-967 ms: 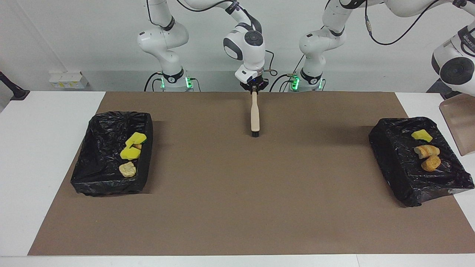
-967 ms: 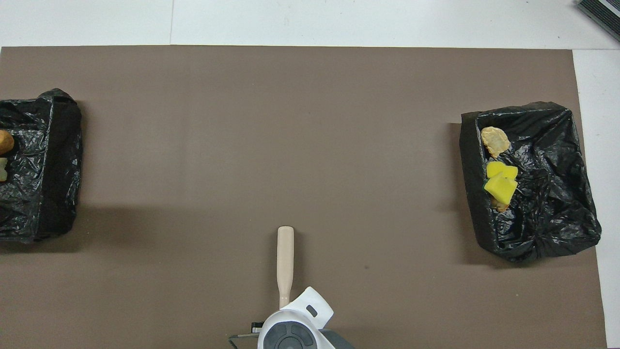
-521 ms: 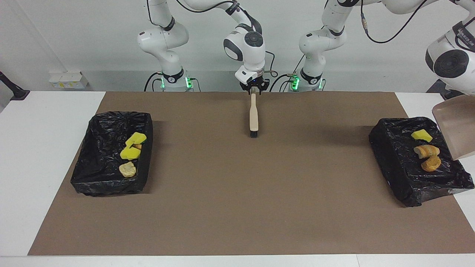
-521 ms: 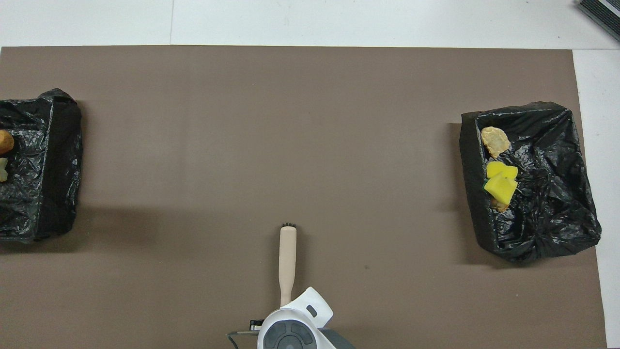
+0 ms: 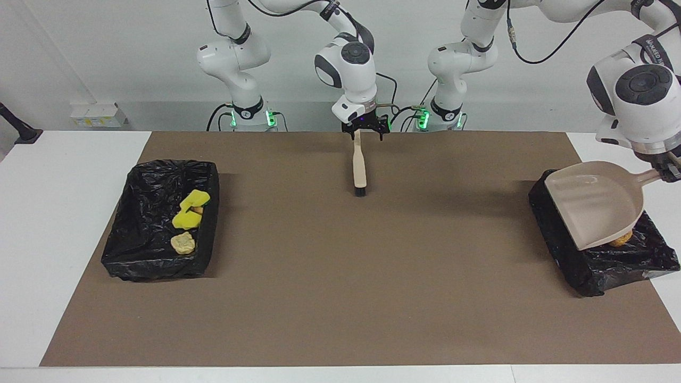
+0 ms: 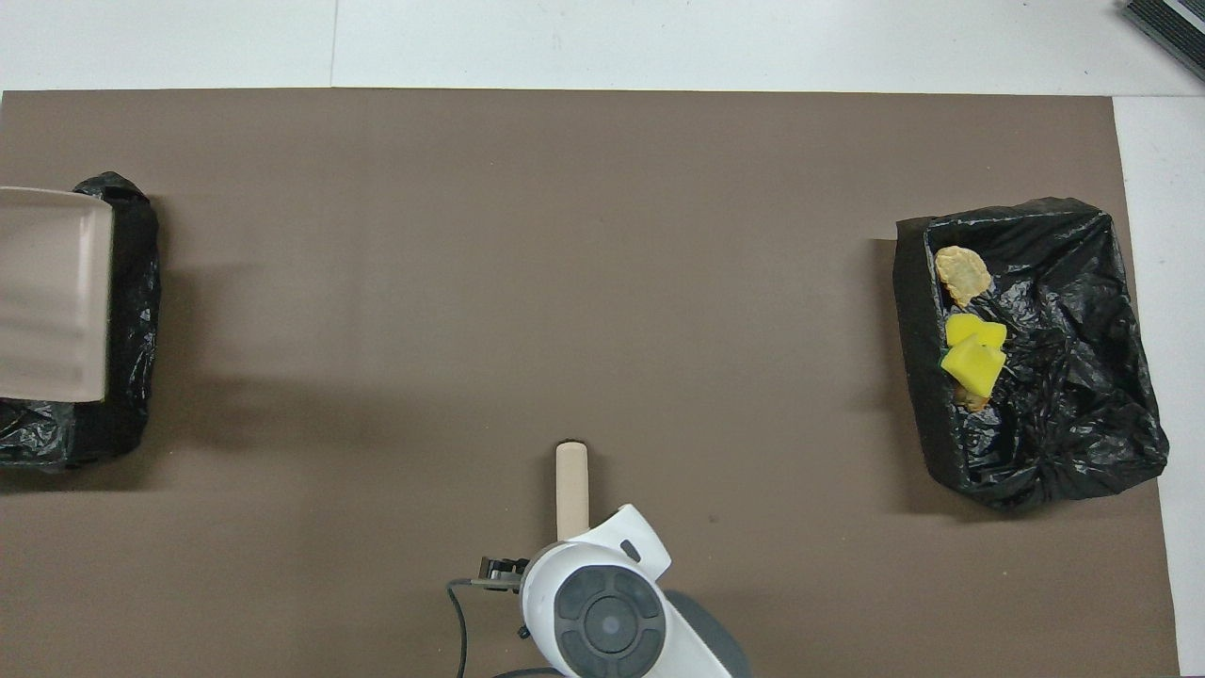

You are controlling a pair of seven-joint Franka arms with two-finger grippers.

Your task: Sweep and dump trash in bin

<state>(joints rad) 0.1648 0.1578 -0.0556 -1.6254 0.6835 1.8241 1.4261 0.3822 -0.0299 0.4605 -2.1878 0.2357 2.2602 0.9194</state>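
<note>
Brown matting covers the desk, swept bare; all visible trash sits in two black-lined bins.

Dumping looks finished, so I judge the tools go down next. Right claw is wide open at the brush handle, bristles below it; four scraps lie in the bin toward its arm's end. Left claw pinches the dustpan handle over the second bin; one roll peeks out beneath.

Right gripper pointing down, jaws wide open, left gripper raised, jaws clamped shut.
</note>
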